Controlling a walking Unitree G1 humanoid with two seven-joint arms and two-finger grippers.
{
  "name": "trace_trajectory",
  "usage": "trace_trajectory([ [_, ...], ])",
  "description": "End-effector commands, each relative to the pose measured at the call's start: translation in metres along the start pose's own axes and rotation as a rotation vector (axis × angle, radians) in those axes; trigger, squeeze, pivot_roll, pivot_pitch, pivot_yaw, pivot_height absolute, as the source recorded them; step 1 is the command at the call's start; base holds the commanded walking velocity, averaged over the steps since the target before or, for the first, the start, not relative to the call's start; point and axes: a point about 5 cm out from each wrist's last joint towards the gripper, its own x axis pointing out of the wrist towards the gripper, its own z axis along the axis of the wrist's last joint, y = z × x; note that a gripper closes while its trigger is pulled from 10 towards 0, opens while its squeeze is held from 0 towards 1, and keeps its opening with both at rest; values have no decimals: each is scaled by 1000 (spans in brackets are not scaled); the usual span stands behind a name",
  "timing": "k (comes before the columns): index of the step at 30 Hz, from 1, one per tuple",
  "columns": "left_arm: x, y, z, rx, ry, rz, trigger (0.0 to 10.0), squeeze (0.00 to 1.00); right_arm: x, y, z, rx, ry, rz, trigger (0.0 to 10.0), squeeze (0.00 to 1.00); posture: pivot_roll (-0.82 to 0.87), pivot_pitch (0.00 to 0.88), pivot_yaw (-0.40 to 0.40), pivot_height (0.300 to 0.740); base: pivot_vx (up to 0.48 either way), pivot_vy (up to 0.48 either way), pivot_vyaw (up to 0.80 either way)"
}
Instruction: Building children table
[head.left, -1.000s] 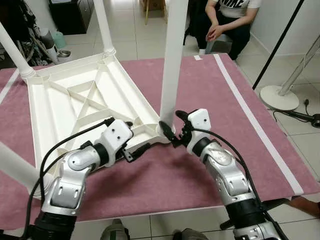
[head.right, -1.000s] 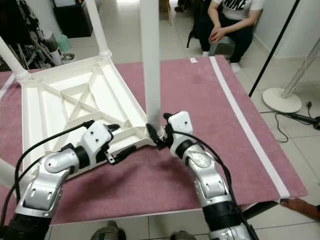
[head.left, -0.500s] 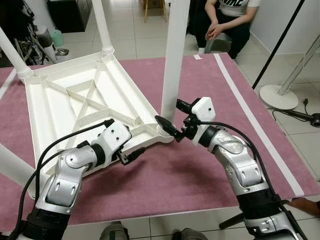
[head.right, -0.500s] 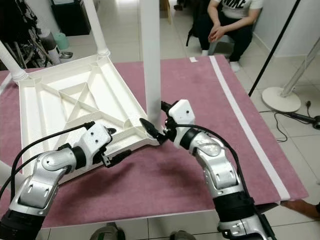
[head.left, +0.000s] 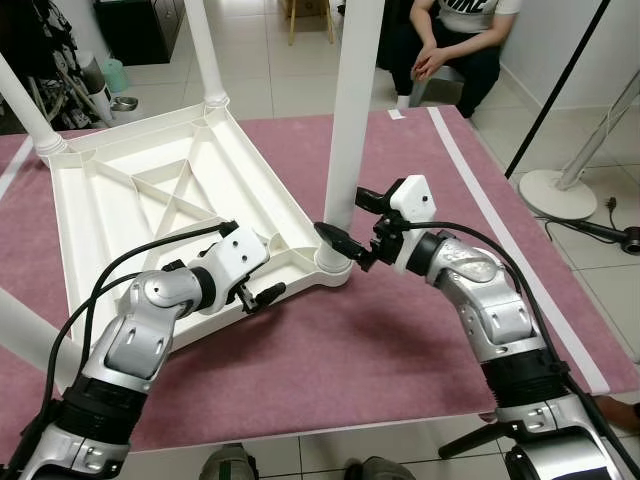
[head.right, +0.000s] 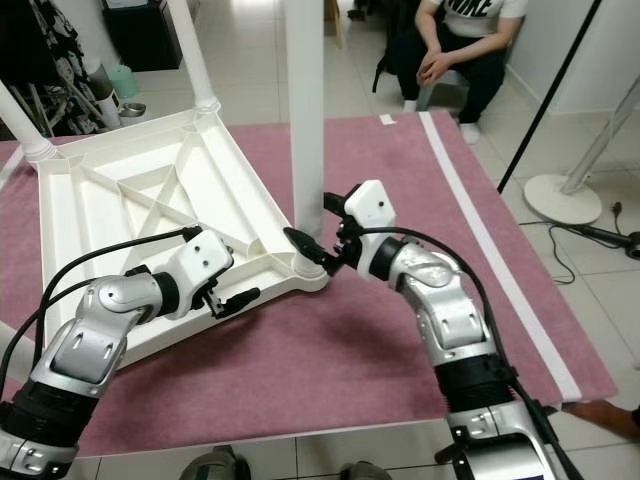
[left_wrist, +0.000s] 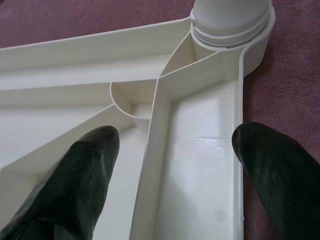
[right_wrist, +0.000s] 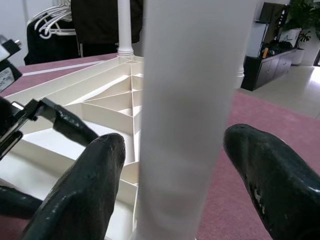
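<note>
The white plastic children's table (head.left: 170, 215) is being seen upside down on a mauve rug (head.left: 400, 350), with its legs pointing upward. Since a second ago, the right gripper (head.left: 352, 226) is being shown moved a little way up the near leg (head.left: 345, 130) from its base; its fingers are now spread apart on either side of that leg, low down by the corner socket (head.left: 333, 265), and contact with the leg cannot be made out for certain. The left gripper (head.left: 268, 293) is being held a little further forward than before, at the tabletop's near edge beside the same corner. In the left wrist view its two fingers (left_wrist: 75, 175) are being shown parted across a rib and the rim of the underside, gripping nothing, which the head views are not resolving. In the right wrist view the leg (right_wrist: 192, 115) is being seen standing between the open fingers (right_wrist: 85, 185). A seated person (head.left: 450, 45) is being seen beyond the rug.
</note>
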Motion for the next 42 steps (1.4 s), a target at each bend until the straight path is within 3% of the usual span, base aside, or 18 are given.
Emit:
trace_trajectory([
  [1,5,-7,-9,-28,49,-55,10000,0,2,-1,1,17,-6,14,10000,0,57,0,64,740,0,0,0],
  [7,-11,-12,5,-41,-81,-165,10000,0,2,1,-3,53,26,174,10000,0,57,0,74,740,0,0,0],
  [9,-20,-14,11,-30,-138,-206,10000,0,3,4,-2,57,41,279,10000,0,59,0,72,740,0,0,0],
  [12,-27,-15,14,-21,-155,-223,10000,0,6,0,2,54,46,336,10000,0,67,0,67,740,0,0,0],
  [15,-30,-15,15,-16,-159,-226,10000,0,9,-4,4,45,48,350,10000,0,67,0,67,740,0,0,0],
  [20,-37,-20,15,4,-143,-253,10000,0,19,-25,10,27,55,307,10000,0,95,0,51,740,0,0,0],
  [23,-17,-14,3,11,-40,-182,10000,0,24,-32,10,25,65,306,10000,0,99,0,50,740,0,0,0],
  [27,-12,-13,2,5,-26,-173,10000,0,25,-33,11,28,64,312,10000,0,97,0,52,740,0,0,0],
  [31,6,-11,-1,0,18,-168,10000,0,35,-27,12,35,64,380,10000,0,93,0,57,740,0,0,0],
  [34,9,-10,-3,-1,31,-160,9686,0,37,-25,11,37,65,390,10000,0,93,0,57,740,0,0,0],
  [35,10,-9,-4,-7,38,-152,8392,0,37,-24,9,37,68,395,10000,0,94,0,57,740,0,0,0],
  [36,12,-8,-5,-11,49,-141,3804,0,38,-23,7,41,69,400,10000,0,94,0,57,740,0,0,0],
  [38,13,-7,-6,-13,56,-133,3804,0,39,-22,6,44,70,403,10000,0,94,0,57,740,0,0,0],
  [39,14,-7,-6,-14,60,-130,275,0,39,-22,5,45,70,405,10000,0,94,0,57,740,0,0,0],
  [42,16,-6,-9,-12,71,-127,0,0,39,-22,4,46,76,415,10000,0,94,0,57,740,0,0,0],
])
